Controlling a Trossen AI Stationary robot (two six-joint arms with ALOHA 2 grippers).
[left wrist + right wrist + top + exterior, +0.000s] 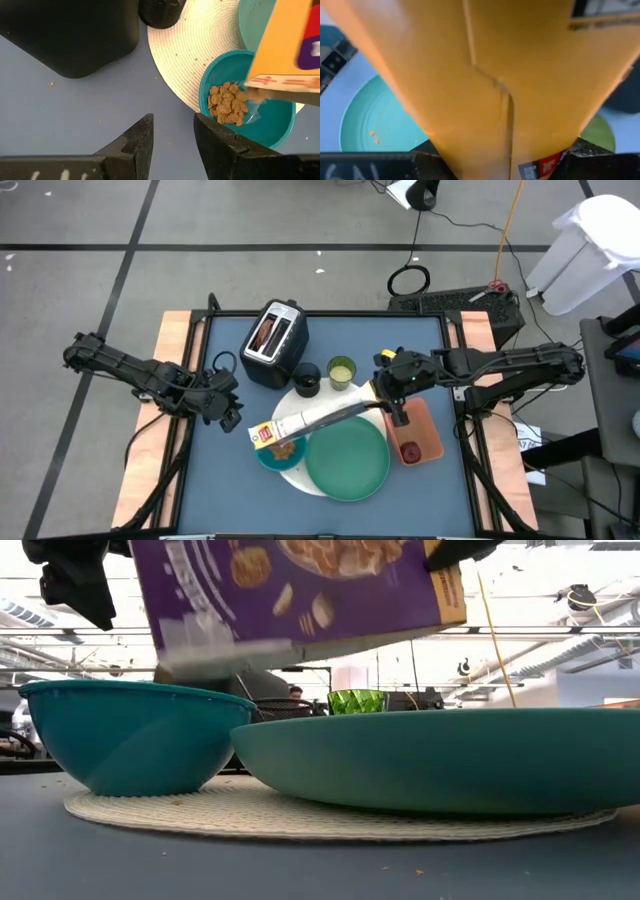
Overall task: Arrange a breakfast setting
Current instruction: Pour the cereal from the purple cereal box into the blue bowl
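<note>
Right gripper [385,393], clamped on cereal box [305,423], tilts it over small teal bowl [272,456] at white round placemat's [300,402] near-left rim; large green plate [347,461] adjoining. Left gripper [232,418], fingers apart, empty, beside bowl. Tabletop's [220,490] near-left corner open.

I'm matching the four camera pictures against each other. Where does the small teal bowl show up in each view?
High view: teal bowl at the white mat's lower-left edge, under the cereal box's open end.
Low view: bowl at left, box above.
Left wrist view: bowl at right, cereal inside.
Right wrist view: not in it; the box fills it.
Shared landmark: the cereal box.
</note>
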